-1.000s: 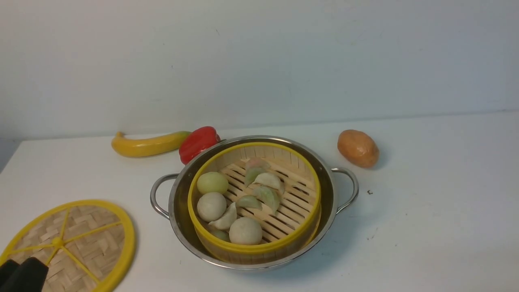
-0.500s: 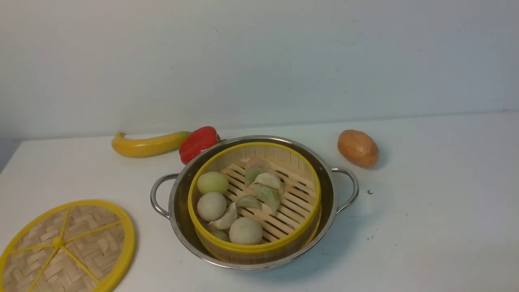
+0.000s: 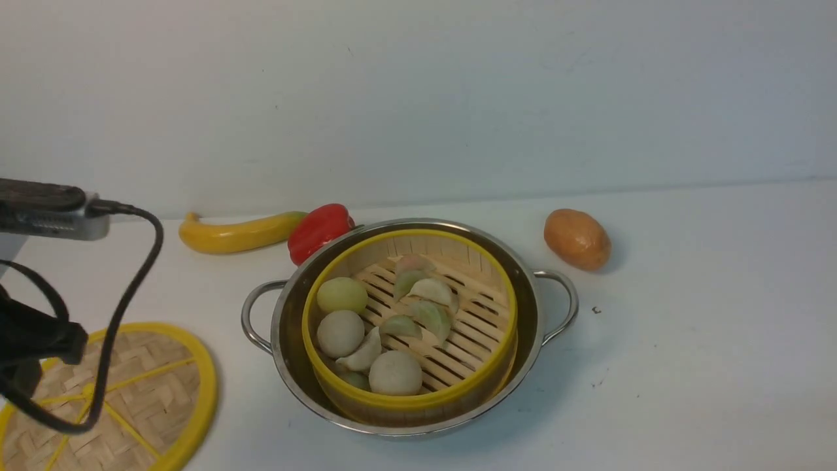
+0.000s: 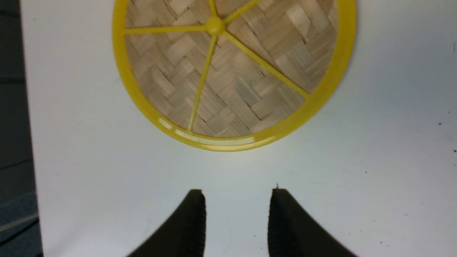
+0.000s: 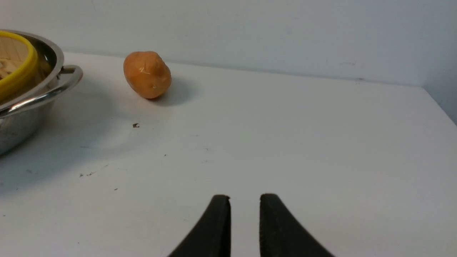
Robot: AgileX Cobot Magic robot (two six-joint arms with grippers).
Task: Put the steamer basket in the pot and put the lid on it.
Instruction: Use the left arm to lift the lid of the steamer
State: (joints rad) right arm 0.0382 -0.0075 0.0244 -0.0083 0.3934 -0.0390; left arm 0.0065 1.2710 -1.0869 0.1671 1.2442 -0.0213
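Previously absent from the front view, the left arm (image 3: 33,333) had re-entered at the near left and stood over the lid (image 3: 163,386), its cable draped across the woven surface. This indicated that the lid pick-up was beginning. The first step appeared complete: the steamer basket (image 3: 471,333) sat inside the pot (image 3: 527,327) at the table centre, buns and dumplings on its slatted floor.

The left gripper (image 4: 237,194) was spread and empty. In the left wrist view the lid (image 4: 232,82) lay flat on the table ahead of the fingertips, with a strip of bare table between them and the yellow rim; no contact had been made. The jaws were roughly centred on the rim's nearest arc, which suggested an edge grasp once the gripper advanced and descended.

The right gripper (image 5: 244,198) was narrowly parted, holding nothing, and hovered over bare table on the right, well apart from the pot and the potato (image 5: 147,74).
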